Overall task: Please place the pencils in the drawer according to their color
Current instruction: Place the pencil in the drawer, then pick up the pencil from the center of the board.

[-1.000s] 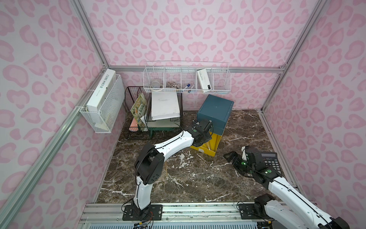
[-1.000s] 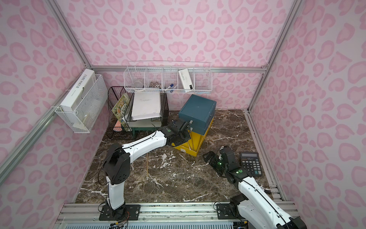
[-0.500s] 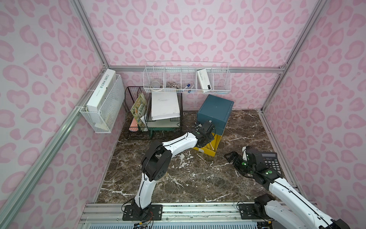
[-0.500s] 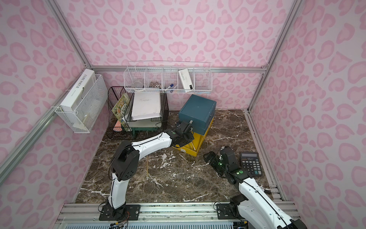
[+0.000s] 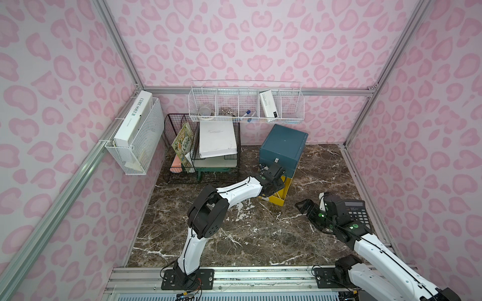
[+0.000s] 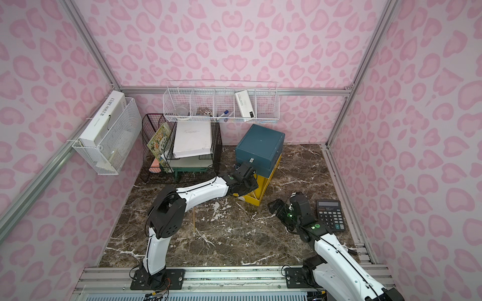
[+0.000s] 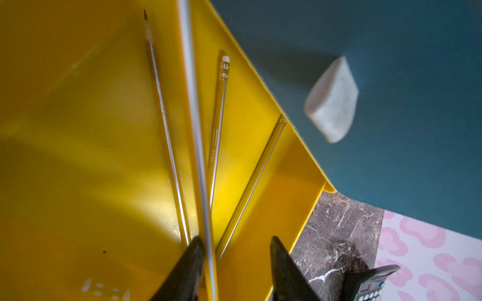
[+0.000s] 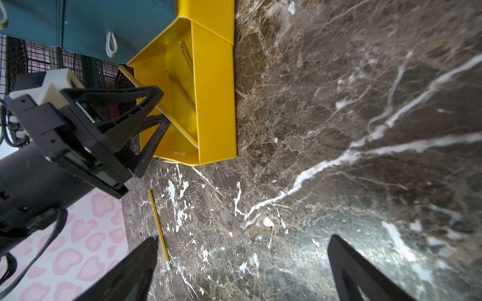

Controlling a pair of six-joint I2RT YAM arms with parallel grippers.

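Yellow and wood-thin, so likely light, stiff and quick to roll: best pinched across the mid-shaft, away from the brittle point. Hangs over the open yellow drawer, left tool with fingers apart, a blurred pencil just beside one finger but not clamped, three pencils lying flat below. Waits wide apart and empty above the counter, right tool, near a stray yellow pencil.

Pink spotted walls, marble floor (brown, white-veined)

White-shelled arms, bulky black joints, black triangular fingers, small green lights, black base plates
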